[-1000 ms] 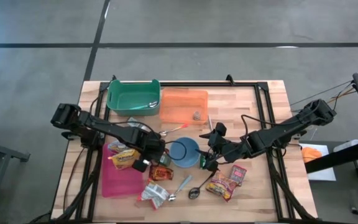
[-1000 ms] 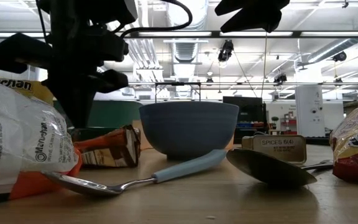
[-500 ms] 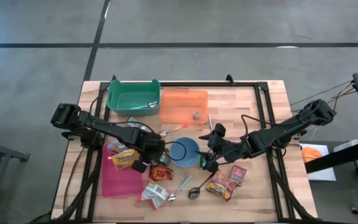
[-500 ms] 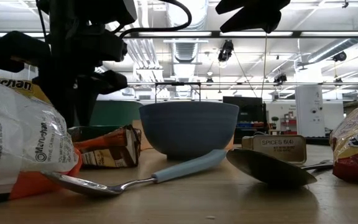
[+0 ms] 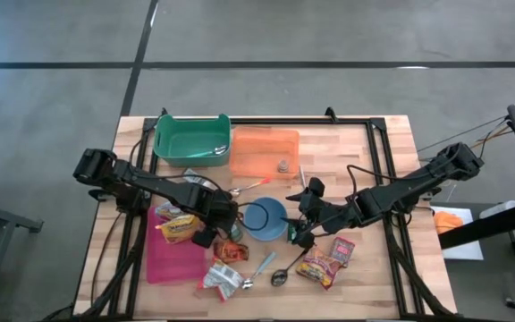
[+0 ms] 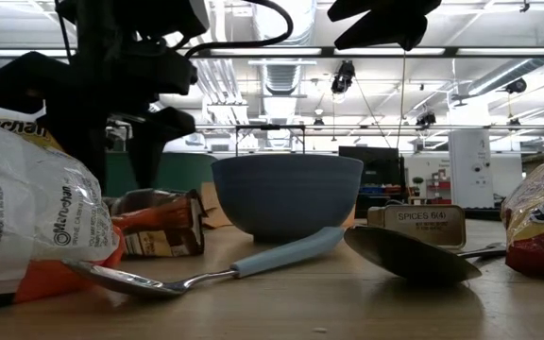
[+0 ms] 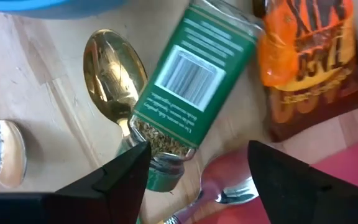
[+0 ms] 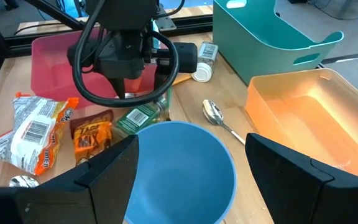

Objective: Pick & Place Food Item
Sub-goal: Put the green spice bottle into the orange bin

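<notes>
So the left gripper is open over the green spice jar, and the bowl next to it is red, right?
Not quite. The bowl is blue, not red, as the right wrist view shows. The rest holds: the left gripper is open above the green spice jar, which lies on its side beside that bowl.

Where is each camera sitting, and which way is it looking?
High view: above the table, looking straight down; both arms show.
Low view: at table-top height, looking level across at the blue bowl; arms hang in from above.
Left wrist view: on the left arm, looking down at the green spice jar; its two dark fingers show.
Right wrist view: on the right arm, facing the left gripper; its own fingers show.
Shared: the low and right wrist views both see the blue bowl.
</notes>
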Motion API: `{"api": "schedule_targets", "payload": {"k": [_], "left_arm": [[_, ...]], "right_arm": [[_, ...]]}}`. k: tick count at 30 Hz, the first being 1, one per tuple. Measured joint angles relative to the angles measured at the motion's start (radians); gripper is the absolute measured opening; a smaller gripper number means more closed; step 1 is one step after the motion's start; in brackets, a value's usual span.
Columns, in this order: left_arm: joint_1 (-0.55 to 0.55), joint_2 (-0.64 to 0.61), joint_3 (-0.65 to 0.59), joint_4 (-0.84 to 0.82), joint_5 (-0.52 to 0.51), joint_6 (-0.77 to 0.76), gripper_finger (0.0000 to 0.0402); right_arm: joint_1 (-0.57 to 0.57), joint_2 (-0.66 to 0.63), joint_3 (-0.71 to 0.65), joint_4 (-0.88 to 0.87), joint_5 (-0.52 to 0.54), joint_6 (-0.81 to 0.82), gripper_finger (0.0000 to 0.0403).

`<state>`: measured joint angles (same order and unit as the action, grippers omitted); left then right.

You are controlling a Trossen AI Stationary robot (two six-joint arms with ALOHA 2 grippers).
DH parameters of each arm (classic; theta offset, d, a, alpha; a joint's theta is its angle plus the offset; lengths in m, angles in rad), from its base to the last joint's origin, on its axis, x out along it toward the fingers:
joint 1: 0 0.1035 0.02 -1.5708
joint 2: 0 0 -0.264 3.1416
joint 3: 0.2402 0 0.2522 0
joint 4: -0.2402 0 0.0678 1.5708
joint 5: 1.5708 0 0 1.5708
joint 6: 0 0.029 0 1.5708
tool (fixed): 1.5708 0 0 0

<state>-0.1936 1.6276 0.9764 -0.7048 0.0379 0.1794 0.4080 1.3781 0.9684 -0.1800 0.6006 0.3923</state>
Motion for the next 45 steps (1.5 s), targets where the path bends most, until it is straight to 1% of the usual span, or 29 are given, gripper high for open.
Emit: {"api": "schedule_targets", "payload": {"k": [13, 20, 30, 36, 40, 45], "left_arm": [[-0.010, -0.002, 0.001, -0.005, 0.000, 0.033, 0.0275], [-0.025, -0.002, 0.002, -0.008, -0.028, 0.033, 0.0275], [-0.043, -0.002, 0.043, -0.051, -0.051, 0.033, 0.0275], [-0.040, 0.000, 0.031, -0.050, -0.109, 0.104, 0.0275], [-0.037, 0.006, 0.031, -0.048, -0.119, 0.120, 0.0275], [-0.035, 0.006, 0.014, -0.030, -0.125, 0.187, 0.0275]], "right_arm": [[0.000, 0.000, 0.000, 0.000, 0.000, 0.000, 0.0292], [0.000, 0.000, 0.000, 0.000, -0.002, 0.000, 0.0292], [0.000, 0.000, 0.000, 0.001, -0.003, 0.000, 0.0292], [0.000, 0.000, 0.000, 0.001, -0.003, 0.000, 0.0292], [0.000, 0.000, 0.000, 0.001, -0.003, 0.000, 0.0292], [0.000, 0.000, 0.000, 0.002, -0.003, 0.000, 0.0292]]}}
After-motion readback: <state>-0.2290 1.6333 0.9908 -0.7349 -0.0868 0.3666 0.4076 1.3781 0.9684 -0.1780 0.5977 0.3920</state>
